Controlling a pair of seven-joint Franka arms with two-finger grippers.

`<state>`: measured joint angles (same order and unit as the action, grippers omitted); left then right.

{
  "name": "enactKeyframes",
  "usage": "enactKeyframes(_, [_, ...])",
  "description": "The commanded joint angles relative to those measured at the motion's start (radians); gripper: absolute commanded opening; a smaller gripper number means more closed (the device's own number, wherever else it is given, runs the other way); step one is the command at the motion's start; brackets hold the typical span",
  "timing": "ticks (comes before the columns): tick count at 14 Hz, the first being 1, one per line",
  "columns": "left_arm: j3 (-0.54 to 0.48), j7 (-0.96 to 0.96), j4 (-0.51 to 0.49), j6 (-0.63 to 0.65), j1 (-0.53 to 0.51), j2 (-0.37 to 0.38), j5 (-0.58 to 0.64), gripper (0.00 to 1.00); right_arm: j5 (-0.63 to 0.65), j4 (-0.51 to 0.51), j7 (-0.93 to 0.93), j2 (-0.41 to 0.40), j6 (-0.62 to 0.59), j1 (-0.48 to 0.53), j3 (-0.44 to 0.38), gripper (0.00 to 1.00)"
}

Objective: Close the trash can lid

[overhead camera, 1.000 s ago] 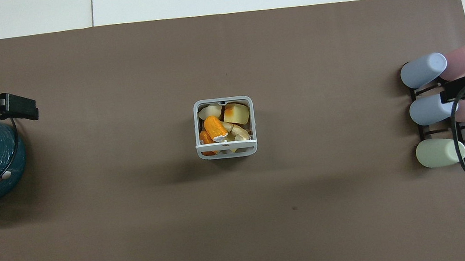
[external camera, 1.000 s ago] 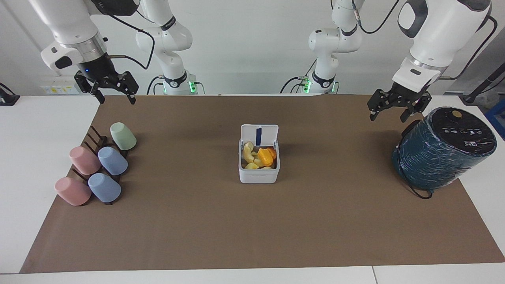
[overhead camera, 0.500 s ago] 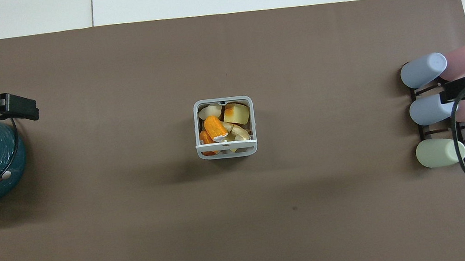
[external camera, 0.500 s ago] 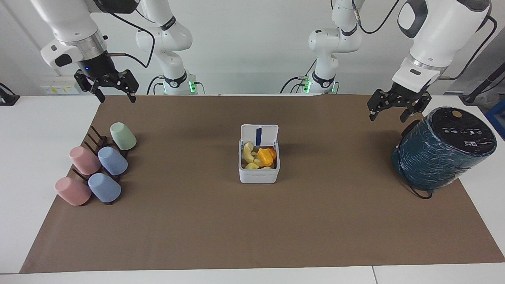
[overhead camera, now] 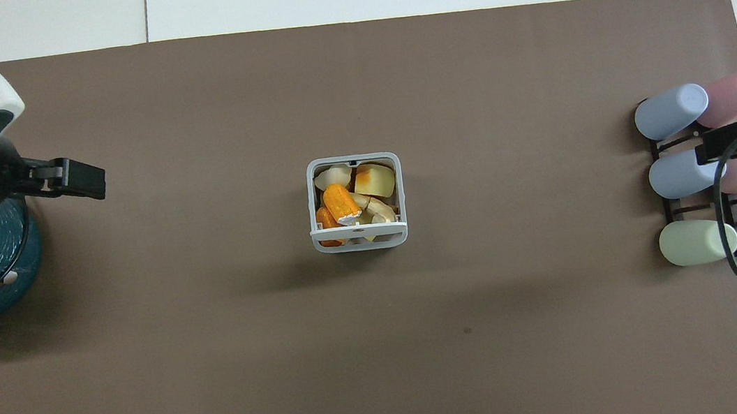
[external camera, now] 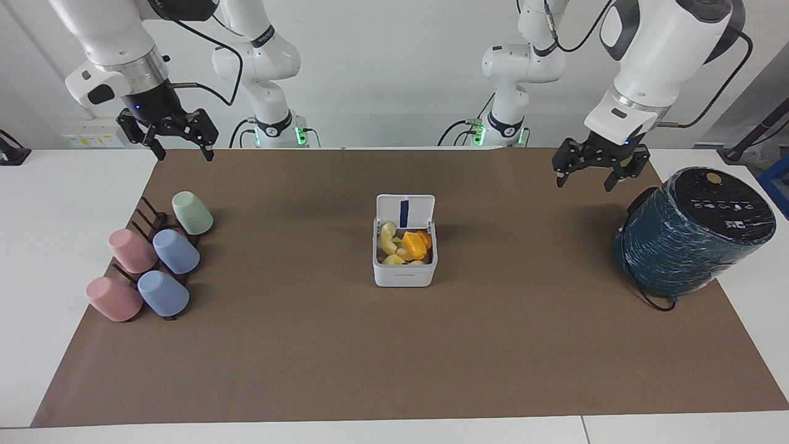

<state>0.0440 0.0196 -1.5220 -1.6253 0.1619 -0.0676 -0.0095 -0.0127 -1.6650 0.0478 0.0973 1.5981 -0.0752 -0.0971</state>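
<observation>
The trash can (external camera: 404, 264) sits at the middle of the brown mat (external camera: 394, 345), midway between the two ends of the table. Its lid (external camera: 405, 211) stands upright on the hinge at the edge nearer the robots, blue strip on the underside facing away from them. The can is open and holds yellow and orange food scraps (external camera: 405, 244); in the overhead view they show through the open top (overhead camera: 352, 200).

Left gripper (external camera: 593, 174): up in the air over the mat, beside the teal cylinder (external camera: 690, 234), toward the left arm's end. Fingers apart, nothing between them. Well apart from the can. In the overhead view one dark finger (overhead camera: 81, 182) shows past the cylinder's edge.

Right gripper (external camera: 177, 148): raised near the cup rack, at the right arm's end. Fingers apart, empty. Well apart from the can.

Five cups lie on a dark rack (external camera: 148, 222) at the right arm's end: one green cup (external camera: 192, 213), two blue cups (external camera: 175, 251), two pink cups (external camera: 131, 250).

The cylinder stands upright, black top facing up, with a black cable (external camera: 653, 302) at its base.
</observation>
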Motion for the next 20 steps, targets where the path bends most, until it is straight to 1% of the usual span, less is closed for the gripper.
enactKeyframes(1, [-0.010,0.123,-0.160,-0.100,0.094,0.095,0.008,1.00,-0.013,-0.030,-0.020,0.025,0.016,0.003,0.000,1.00])
enactKeyframes(3, [-0.010,0.213,-0.271,-0.190,0.174,0.143,0.008,1.00,-0.013,-0.030,-0.019,0.025,0.016,0.003,0.000,1.00])
enactKeyframes(4, [-0.010,0.258,-0.306,-0.217,0.207,0.160,0.005,1.00,-0.015,-0.030,-0.020,0.025,0.016,0.003,0.000,1.00])
enactKeyframes(7, [-0.009,0.344,-0.325,-0.238,0.275,0.167,0.000,0.77,-0.013,-0.030,-0.020,0.025,0.016,0.003,0.000,1.00])
enactKeyframes(9, [-0.009,0.428,-0.336,-0.260,0.335,0.167,-0.001,0.52,-0.013,-0.030,-0.020,0.025,0.016,0.003,0.000,1.00])
enactKeyframes(10, [-0.009,0.474,-0.349,-0.293,0.367,0.167,-0.010,0.43,-0.015,-0.030,-0.020,0.025,0.016,0.003,0.000,1.00])
enactKeyframes(11, [-0.009,0.520,-0.377,-0.341,0.396,0.167,-0.020,0.37,-0.015,-0.030,-0.020,0.025,0.016,0.003,0.000,1.00])
enactKeyframes(13, [-0.009,0.592,-0.417,-0.396,0.456,0.175,-0.023,0.33,-0.013,-0.030,-0.020,0.025,0.016,0.003,0.000,1.00])
enactKeyframes(16, [-0.009,0.628,-0.449,-0.422,0.514,0.172,-0.024,0.23,-0.013,-0.030,-0.020,0.025,0.016,0.003,0.000,1.00])
enactKeyframes(20, [-0.009,0.701,-0.489,-0.575,0.550,0.128,-0.037,0.14,-0.013,-0.030,-0.019,0.025,0.016,0.003,0.000,1.00])
